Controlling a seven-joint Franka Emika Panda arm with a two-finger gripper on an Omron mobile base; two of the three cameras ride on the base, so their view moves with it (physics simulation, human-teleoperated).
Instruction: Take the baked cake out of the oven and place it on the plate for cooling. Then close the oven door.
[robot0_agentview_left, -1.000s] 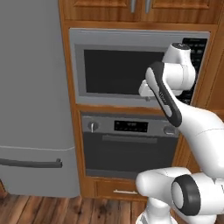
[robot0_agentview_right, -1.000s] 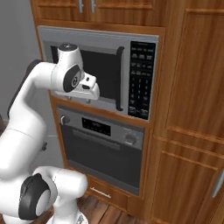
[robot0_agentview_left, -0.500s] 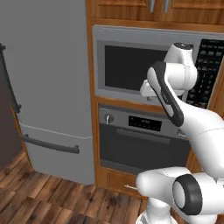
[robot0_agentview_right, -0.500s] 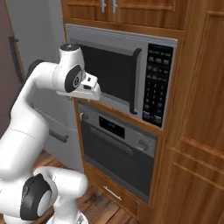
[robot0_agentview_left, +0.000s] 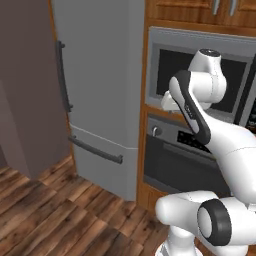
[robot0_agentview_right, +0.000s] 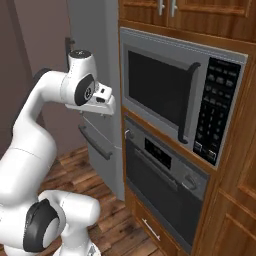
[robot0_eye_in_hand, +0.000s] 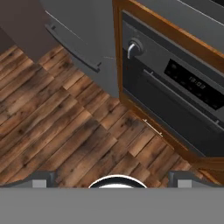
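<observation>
The oven sits in a wooden wall unit under a microwave, with a dark front, a grey control strip, a round knob and a small display. The oven door is shut, its grey bar handle running across the top. My gripper hangs open, nothing between its tips, pointing down at the wood floor in front of the oven's left edge. In the right base view the hand is held at microwave height, left of the unit. The oven is partly hidden by my arm. The cake and the plate are out of view.
A silver microwave with a keypad is above the oven. A tall grey fridge with bar handles stands left of the unit. A drawer lies under the oven. The wood floor is open in front.
The whole picture has shifted: the base has moved, so oven and microwave slid right and the fridge came into fuller view. The arm keeps its pose and the gripper stays open.
</observation>
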